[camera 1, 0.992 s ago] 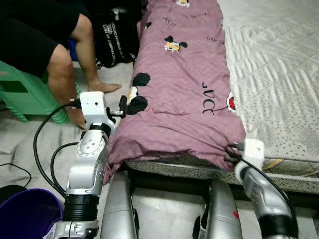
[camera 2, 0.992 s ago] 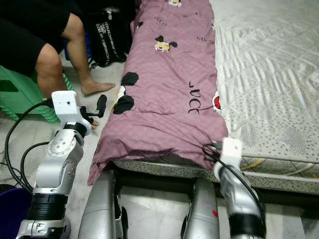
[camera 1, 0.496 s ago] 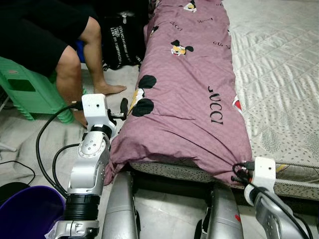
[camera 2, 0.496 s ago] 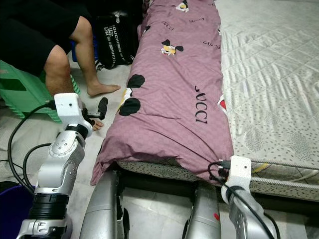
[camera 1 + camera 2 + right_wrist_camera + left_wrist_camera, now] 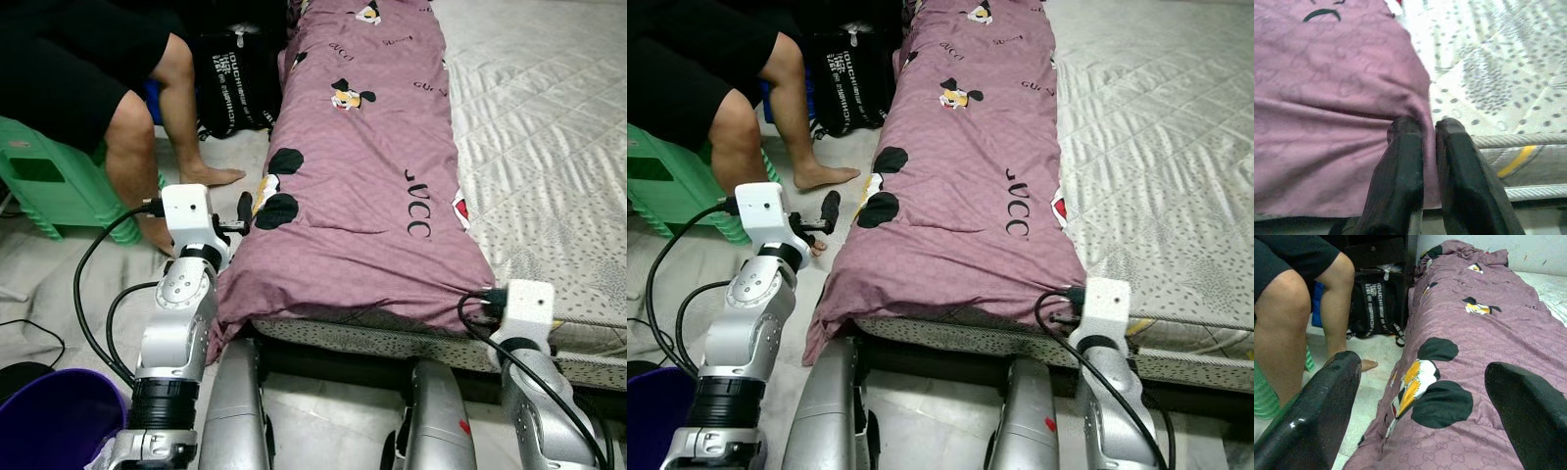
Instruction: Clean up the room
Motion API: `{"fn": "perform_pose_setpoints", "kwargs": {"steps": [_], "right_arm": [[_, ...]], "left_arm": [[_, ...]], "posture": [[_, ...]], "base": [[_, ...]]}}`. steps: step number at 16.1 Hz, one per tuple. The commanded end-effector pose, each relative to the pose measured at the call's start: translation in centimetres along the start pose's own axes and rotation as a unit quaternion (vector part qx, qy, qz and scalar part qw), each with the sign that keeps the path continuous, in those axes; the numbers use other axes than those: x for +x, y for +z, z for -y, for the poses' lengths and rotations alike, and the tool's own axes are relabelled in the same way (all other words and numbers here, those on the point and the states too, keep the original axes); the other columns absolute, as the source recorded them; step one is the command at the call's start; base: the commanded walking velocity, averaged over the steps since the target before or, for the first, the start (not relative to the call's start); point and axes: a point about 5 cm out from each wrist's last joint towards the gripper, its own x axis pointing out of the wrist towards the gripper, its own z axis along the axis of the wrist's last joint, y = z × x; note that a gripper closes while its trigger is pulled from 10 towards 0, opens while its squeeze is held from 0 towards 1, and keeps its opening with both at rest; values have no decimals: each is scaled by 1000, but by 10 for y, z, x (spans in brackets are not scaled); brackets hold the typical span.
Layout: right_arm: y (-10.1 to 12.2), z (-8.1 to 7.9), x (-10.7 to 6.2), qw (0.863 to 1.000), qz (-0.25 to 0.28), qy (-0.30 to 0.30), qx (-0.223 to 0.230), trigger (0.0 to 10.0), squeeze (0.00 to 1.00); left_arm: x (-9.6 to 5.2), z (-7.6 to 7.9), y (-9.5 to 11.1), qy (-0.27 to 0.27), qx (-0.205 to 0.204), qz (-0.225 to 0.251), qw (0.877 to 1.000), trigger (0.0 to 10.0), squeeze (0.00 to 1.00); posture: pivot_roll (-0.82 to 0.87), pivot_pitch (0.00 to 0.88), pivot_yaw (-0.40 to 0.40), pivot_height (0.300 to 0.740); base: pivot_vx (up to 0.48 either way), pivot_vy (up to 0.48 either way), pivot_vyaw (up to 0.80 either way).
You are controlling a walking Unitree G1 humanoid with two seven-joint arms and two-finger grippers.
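Right wrist view: right gripper pinched tight on the near corner of the purple quilt, spread along the mattress edge. Soft, floppy, probably bulky, so best held by corners. Left gripper wide apart beside the other corner.

Both arms are jointed silver metal, the left arm built of rounded segments with a ribbed black collar low down. Each wrist ends in a boxy white housing (small dark screws dot the left one). Glossy black cables loop from the housings back along the forearms. The left gripper has thick, rounded, shiny black fingers. The two legs are smooth silver cylinders.
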Motion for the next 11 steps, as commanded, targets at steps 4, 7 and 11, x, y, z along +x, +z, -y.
{"fn": "perform_pose_setpoints", "kwargs": {"steps": [4,7,11], "right_arm": [[8,7,1,998,42,-40,5,10000,1000],[37,2,-1,991,125,-40,0,10000,1000],[91,-24,9,972,234,-1,25,10000,0]], "left_arm": [[5,-4,5,2,4,11,1000,10000,0],[12,-7,9,6,5,21,1000,10000,0],[20,-12,14,15,7,37,999,10000,0]], "posture": [[-28,0,53,558],[-41,0,62,558],[-44,0,76,577]], "base": [[0,0,0],[0,0,0],[0,0,0]]}}
